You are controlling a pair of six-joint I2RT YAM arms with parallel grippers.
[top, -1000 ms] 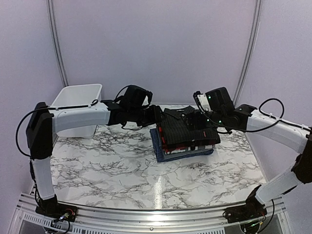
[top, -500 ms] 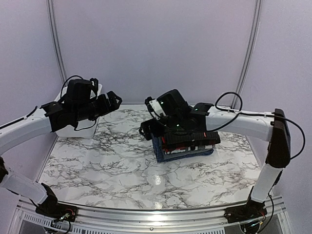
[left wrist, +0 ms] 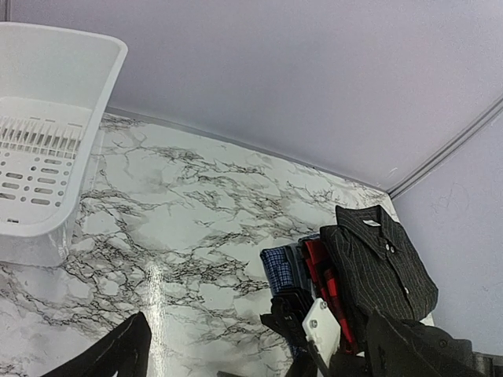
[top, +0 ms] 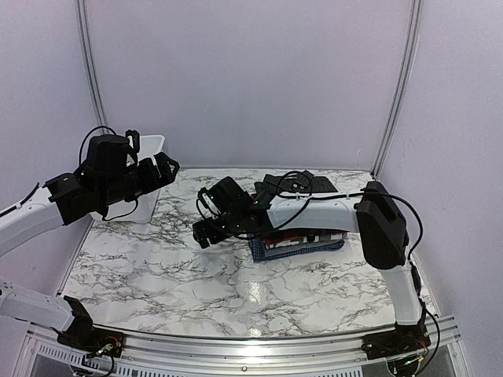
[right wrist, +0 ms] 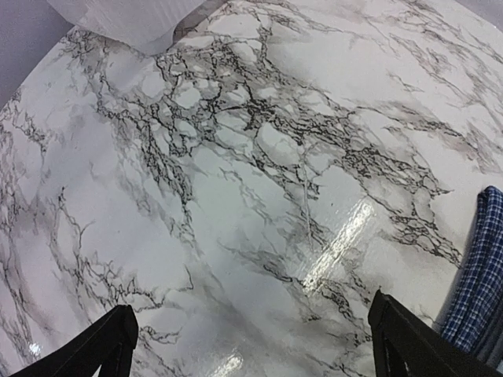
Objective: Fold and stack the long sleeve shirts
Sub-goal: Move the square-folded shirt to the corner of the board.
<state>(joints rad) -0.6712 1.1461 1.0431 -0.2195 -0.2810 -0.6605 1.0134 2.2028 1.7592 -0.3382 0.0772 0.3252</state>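
The long sleeve shirts lie folded in one stack [top: 299, 239] right of the table's middle. A black pinstriped shirt [left wrist: 377, 263] is on top, with red-and-black plaid [left wrist: 324, 275] and blue checked [left wrist: 279, 267] edges showing below it. My left gripper [top: 163, 166] hangs open in the air by the bin, far left of the stack, with nothing between its fingers [left wrist: 126, 353]. Just left of the stack, my right gripper [top: 203, 229] stands open and empty over bare marble. Its arm crosses the stack and hides much of it in the top view. The blue shirt's corner [right wrist: 479, 275] shows at the right wrist view's edge.
A white plastic bin [top: 140, 177] stands at the back left of the table, its slotted floor [left wrist: 31, 165] bare. The marble tabletop [top: 236, 287] runs to a metal rail at the near edge. Pale walls enclose the back and both sides.
Both grippers have opened and left the stack. The left arm swung back left to the bin. The right gripper swept left across the stack to the table beside it.
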